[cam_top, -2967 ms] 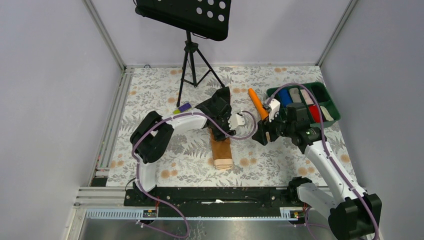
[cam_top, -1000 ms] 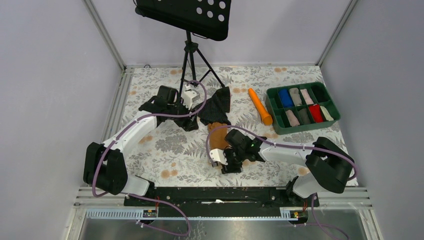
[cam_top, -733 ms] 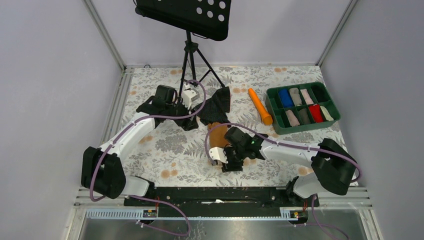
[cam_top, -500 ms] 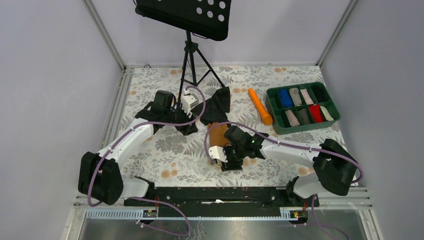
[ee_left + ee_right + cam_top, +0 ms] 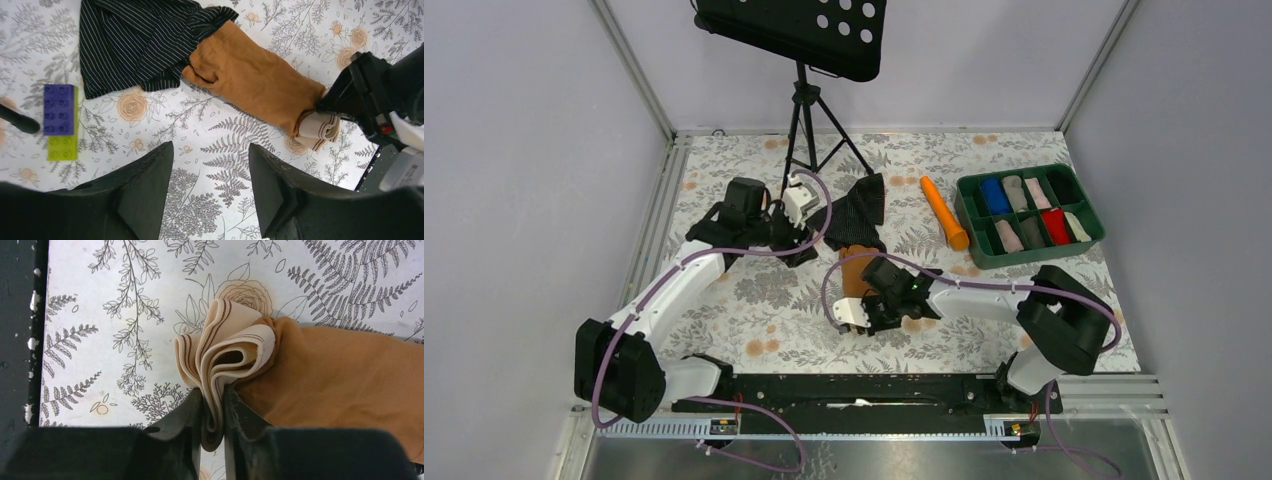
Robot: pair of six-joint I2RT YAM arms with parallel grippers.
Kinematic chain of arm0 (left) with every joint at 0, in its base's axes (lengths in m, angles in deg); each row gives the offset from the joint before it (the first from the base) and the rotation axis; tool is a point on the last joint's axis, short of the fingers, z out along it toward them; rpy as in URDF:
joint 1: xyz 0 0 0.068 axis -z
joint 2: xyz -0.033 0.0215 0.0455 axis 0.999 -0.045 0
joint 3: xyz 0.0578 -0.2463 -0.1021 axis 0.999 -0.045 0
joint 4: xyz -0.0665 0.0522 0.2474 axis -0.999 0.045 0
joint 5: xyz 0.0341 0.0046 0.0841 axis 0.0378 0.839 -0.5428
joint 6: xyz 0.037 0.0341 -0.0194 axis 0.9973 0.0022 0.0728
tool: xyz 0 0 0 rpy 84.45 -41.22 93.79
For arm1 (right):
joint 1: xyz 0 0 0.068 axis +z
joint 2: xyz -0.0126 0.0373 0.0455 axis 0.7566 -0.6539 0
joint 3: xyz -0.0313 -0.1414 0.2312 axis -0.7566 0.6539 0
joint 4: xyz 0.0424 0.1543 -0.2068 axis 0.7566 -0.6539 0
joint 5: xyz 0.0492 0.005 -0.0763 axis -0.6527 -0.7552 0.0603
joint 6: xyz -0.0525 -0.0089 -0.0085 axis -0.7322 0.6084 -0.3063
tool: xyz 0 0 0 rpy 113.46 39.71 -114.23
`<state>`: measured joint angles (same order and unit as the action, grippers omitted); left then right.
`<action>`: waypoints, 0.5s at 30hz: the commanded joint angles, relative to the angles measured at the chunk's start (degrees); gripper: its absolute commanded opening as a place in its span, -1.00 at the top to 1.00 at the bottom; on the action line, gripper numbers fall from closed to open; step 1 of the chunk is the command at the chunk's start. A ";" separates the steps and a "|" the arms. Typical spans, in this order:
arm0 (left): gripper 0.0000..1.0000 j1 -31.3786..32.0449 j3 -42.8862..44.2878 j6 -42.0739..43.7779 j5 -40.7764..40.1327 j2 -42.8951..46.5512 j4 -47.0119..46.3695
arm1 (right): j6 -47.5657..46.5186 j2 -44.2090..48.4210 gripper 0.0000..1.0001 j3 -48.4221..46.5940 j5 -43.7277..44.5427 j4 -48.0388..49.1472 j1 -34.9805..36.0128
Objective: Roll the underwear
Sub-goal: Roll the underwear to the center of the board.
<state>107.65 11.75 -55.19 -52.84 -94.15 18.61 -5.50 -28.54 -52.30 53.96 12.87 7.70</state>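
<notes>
The underwear (image 5: 856, 270), a caramel-brown garment, lies flat in the middle of the floral table, its far end touching a black garment. Its pale beige waistband (image 5: 225, 347) at the near end is bunched into folds. My right gripper (image 5: 212, 395) is shut on those folds, which are pinched between the two fingers. In the top view this right gripper (image 5: 864, 312) sits at the garment's near end. My left gripper (image 5: 210, 150) hovers open over bare table, left of the underwear (image 5: 250, 75), with nothing between its fingers. From above, the left gripper (image 5: 801, 248) is beside the black garment.
A black striped garment (image 5: 856, 208) lies just behind the underwear. An orange cylinder (image 5: 944, 225) lies to the right, next to a green tray (image 5: 972, 228) of rolled items. A purple and green block (image 5: 59, 120) lies at the left. A music stand tripod (image 5: 809, 130) stands at the back.
My right gripper has closed on the waistband, which is now bunched up between its fingers. The left arm has drawn slightly back toward the left, still open.
</notes>
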 commanded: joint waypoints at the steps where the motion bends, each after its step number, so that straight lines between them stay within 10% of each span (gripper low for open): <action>1: -0.23 0.07 5.31 1.83 1.00 2.47 -0.17 | 0.34 -5.89 0.69 -1.71 -0.86 -11.12 1.41; 15: -0.21 -1.44 -4.03 10.87 -2.47 9.30 2.47 | 2.66 -18.95 0.86 -20.80 -29.63 -34.46 -10.50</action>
<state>107.45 10.00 -46.80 -54.33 -87.65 21.63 -3.71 -42.75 -69.57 34.81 -8.71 1.10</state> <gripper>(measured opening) 0.603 0.201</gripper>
